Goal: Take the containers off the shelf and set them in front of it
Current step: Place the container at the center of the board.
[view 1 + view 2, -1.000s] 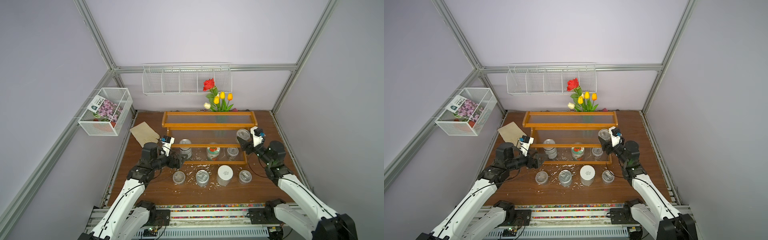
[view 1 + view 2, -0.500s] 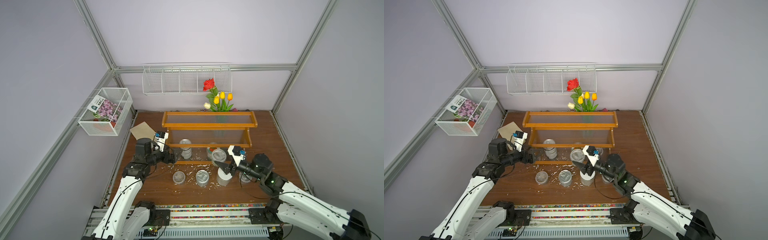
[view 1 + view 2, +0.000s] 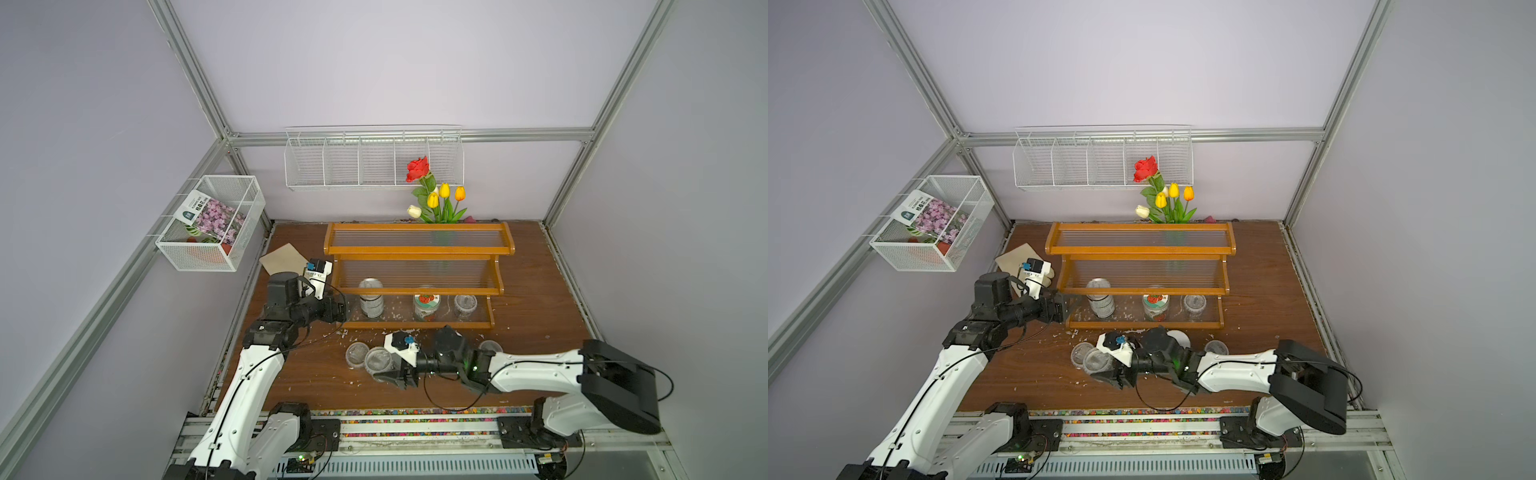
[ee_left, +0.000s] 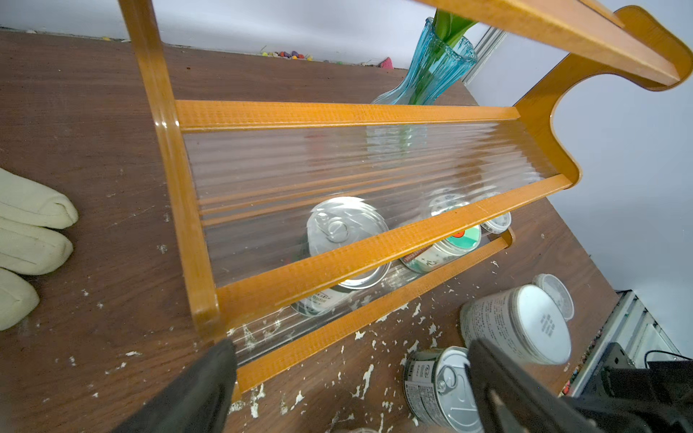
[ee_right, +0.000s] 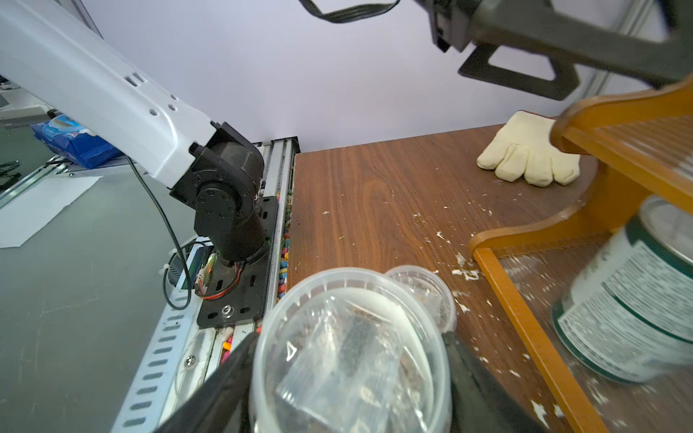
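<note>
In both top views, locate shelf (image 3: 417, 250) at 12 o'clock on table (image 3: 536, 291), with silver tin (image 3: 371, 297), red-fruit jar (image 3: 426, 306) and shelf cup (image 3: 464, 305) upright on its lowest tier. Read left gripper (image 3: 343, 309) as spread to full width and empty, just off the shelf's 9 o'clock end, forearm near level, pointing toward 3 o'clock. Take silver tin as next target: between 2 and 3 o'clock of that gripper, long axis vertical, nearer the left arm than the right. Read right gripper (image 3: 384, 370) as stretched toward 9 o'clock, low at 6 o'clock of the shelf, closed partway on held cup (image 3: 377, 358), just beside table cup (image 3: 355, 353). In the left wrist view, confirm both fingers (image 4: 195, 390) wide apart with nothing between. Note silver tin (image 4: 345, 228) behind the front rail and under the ribbed middle panel; judge a low, level entry necessary. Note white-lidded jar (image 4: 525, 322) and table tin (image 4: 438, 386) standing in front of the shelf. In the right wrist view, confirm held cup (image 5: 348, 356) upright, clamped at its wall between both fingers (image 5: 476, 382), table cup (image 5: 423, 292) against its rim. Contact of its base with the table: cannot tell. Judge release as the pending step for this arm.
</note>
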Controlling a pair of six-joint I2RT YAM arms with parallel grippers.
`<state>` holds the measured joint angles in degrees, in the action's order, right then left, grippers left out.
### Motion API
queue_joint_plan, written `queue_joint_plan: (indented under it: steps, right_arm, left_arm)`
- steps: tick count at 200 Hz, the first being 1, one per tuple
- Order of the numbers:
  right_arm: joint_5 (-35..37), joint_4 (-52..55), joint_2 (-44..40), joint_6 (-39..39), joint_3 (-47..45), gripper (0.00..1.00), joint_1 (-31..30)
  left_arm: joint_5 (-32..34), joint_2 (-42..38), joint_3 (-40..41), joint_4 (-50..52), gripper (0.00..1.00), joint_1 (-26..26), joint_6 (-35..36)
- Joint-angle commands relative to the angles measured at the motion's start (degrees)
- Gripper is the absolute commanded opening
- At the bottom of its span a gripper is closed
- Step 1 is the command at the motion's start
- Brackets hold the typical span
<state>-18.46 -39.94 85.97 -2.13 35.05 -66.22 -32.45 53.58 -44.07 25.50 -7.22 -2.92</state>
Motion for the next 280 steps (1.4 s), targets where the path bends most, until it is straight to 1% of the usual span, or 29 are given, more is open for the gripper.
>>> queue_joint_plan:
  steps: [1,21,44,66,99,129,181,216,244,280]
  right_arm:
    - [-2.6,-6.3,5.4,1.8,3.0,0.57,-2.5]
    - [-3.7,-8.2,10.6,1.4,5.3,0.57,-3.8]
    - [-4.0,-7.6,14.6,3.7,7.1,0.57,-4.9]
    - [-3.5,-6.3,16.8,5.9,7.8,0.58,-5.8]
    - [-2.3,-7.5,20.3,6.3,8.4,0.58,-6.7]
    - [-0.9,-8.7,22.5,5.9,8.7,0.60,-6.8]
    - [2.2,-8.4,23.8,7.8,7.9,0.68,-6.8]
    - [1.6,-8.5,23.5,7.9,7.0,0.78,-6.9]
    - [0.4,-7.3,23.1,7.7,7.7,0.85,-6.8]
    - [0.0,-7.5,21.7,7.4,7.5,0.88,-6.8]
  left_arm:
    - [-0.3,-0.1,-2.2,0.3,0.99,0.3,0.4]
    - [-1.0,-0.8,-2.0,0.7,0.99,0.3,0.5]
    - [-1.1,-2.4,-1.2,1.7,0.99,0.3,0.6]
    - [-1.4,-4.2,0.3,2.4,0.99,0.3,0.3]
    - [-2.1,-6.4,2.9,2.2,0.99,0.3,-0.7]
    - [-3.5,-6.7,4.2,1.8,0.99,0.3,-0.7]
    - [-6.1,-6.4,6.1,1.4,0.99,0.1,-0.7]
    - [-6.2,-7.4,7.3,1.0,0.99,0.1,-1.2]
    - [-6.3,-6.6,7.4,0.8,0.99,0.1,-1.2]
    - [-6.5,-6.1,7.3,0.7,0.99,-0.1,-1.2]
